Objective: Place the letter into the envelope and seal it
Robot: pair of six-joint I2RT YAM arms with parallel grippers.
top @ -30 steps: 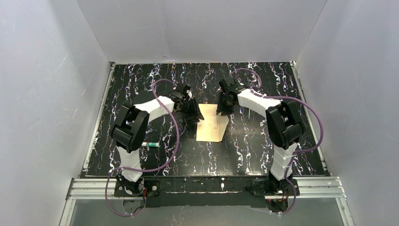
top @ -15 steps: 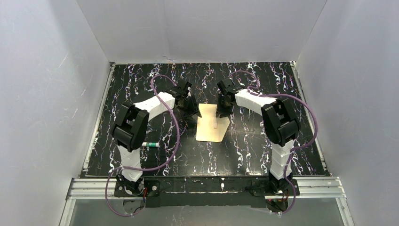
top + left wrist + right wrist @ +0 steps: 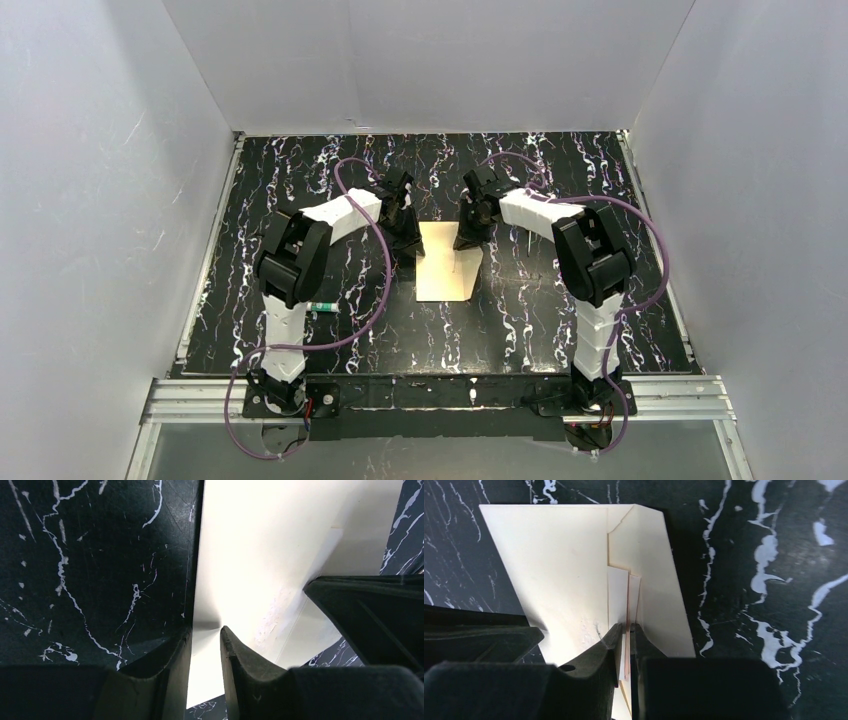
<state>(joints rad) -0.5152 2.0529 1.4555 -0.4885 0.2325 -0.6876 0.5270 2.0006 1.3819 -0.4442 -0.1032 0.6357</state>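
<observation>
Envelope (image 3: 448,272) lies flat mid-counter, cream, long axis 12-to-6, far end between the two arms. No loose white letter anywhere. A paler strip shows at the envelope's opening in the right wrist view; can't tell if it's the letter. Likely already inside, so the step in hand looks like sealing.

Right fingers (image 3: 628,627) sit at the envelope's 1 o'clock corner, clenched nearly together on a thin raised paper edge of the envelope with an orange line along it. Envelope body spreads toward 7 o'clock from those tips.

Left fingers (image 3: 205,630) sit at the 11 o'clock corner, astride the envelope's left edge: one tip over the counter (image 3: 520,310), the other over paper, narrow gap, paper puckered at the tips. Can't tell if actually clamped.

Both arms about equally near; only the right clearly has paper.

Small green-and-white stick (image 3: 320,306) lies at 8 o'clock, well apart.
</observation>
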